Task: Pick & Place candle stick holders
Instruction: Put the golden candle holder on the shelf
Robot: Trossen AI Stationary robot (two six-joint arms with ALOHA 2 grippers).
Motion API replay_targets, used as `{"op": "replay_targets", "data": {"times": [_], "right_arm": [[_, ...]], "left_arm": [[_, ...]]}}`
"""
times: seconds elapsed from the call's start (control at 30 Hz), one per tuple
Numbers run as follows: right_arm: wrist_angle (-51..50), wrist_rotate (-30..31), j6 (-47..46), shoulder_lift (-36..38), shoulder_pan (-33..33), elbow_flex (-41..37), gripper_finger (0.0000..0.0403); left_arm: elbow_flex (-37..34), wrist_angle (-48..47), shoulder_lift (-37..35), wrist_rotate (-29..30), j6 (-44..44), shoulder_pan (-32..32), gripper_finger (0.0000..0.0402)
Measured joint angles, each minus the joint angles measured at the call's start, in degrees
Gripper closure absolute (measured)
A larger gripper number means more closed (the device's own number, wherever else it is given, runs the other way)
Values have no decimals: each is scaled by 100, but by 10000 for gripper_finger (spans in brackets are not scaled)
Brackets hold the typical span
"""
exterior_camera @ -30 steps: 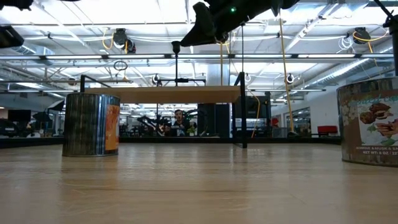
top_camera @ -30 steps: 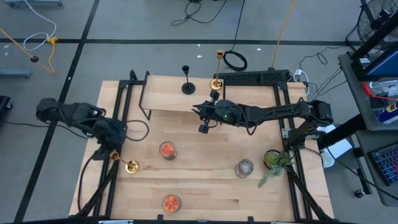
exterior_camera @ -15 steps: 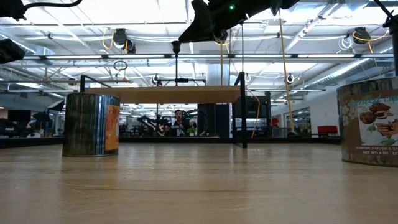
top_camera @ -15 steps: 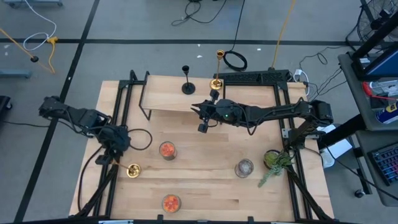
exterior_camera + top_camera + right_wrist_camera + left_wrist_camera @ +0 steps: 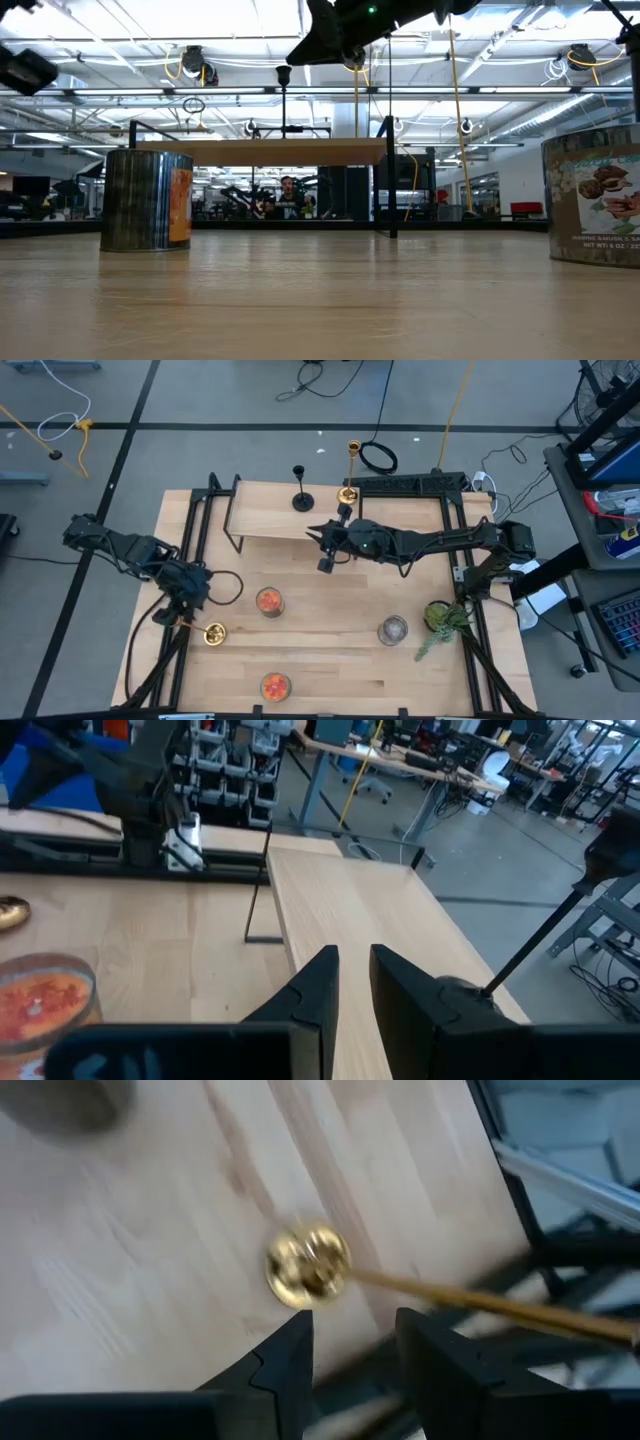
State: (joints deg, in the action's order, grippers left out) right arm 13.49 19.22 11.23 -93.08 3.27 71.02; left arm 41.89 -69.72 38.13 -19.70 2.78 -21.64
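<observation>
The gold candle stick holder [image 5: 205,630] stands upright on the tabletop [image 5: 330,660] at the lower left of the high view, its stem pointing up. My left tool [image 5: 183,600] hovers just above it, spread and empty, far nearer than my right tool [image 5: 325,550], also spread.

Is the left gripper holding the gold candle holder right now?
No: in the left wrist view the open left gripper is empty, and the gold candle holder stands on the table ahead.

Right tin [image 5: 598,195] label: possibly "NET WT"; rest unreadable.
</observation>
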Motion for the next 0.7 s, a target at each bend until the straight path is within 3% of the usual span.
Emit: {"op": "replay_targets", "data": {"times": [0.13,0.47,0.7], "right_arm": [[283,-3,58,0,0,0,348],[549,-9,166,0,1,2,348],[446,-13,187,0,1,2,348]], "left_arm": [[1,527,7,413,-70,4,252],[480,442,13,1527,139,34,252],[1137,-569,6,1672,773,34,252]]}}
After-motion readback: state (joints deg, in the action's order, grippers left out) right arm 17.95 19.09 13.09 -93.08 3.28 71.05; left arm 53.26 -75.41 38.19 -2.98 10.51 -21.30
